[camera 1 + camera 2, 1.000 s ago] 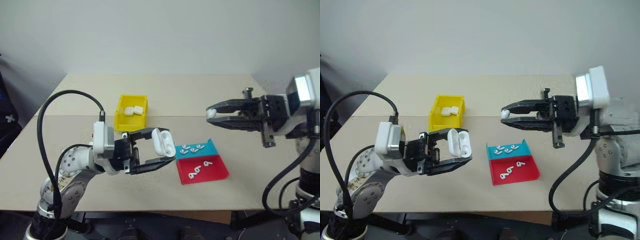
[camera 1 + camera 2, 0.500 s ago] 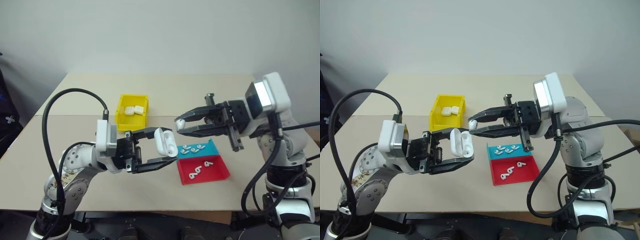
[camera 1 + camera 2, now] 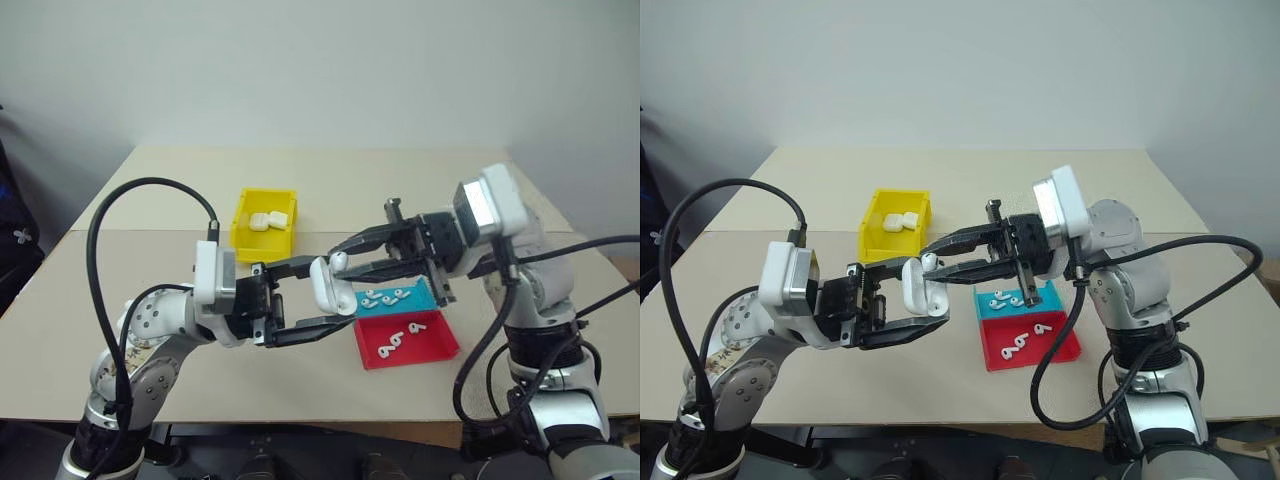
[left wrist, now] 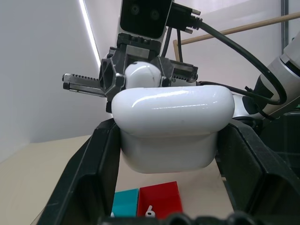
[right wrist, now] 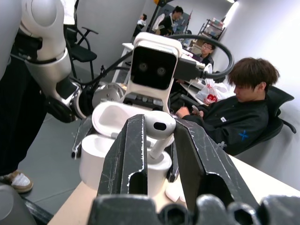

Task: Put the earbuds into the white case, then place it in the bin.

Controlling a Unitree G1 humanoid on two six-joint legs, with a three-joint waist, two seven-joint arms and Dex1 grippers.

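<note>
The right claw (image 3: 928,265), pinching an earbud (image 5: 158,125) over the open case (image 3: 325,284) clamped in the left claw (image 3: 331,295), risked missing the socket and dropping it.

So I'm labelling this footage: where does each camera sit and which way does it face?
Left and right eye: on the head, looking forward and down over both arms at the table.
Left wrist: along the left gripper, facing the white case and right gripper.
Right wrist: along the right gripper, facing its earbud, the case, seated people.
Both wrists share case and earbud.
</note>
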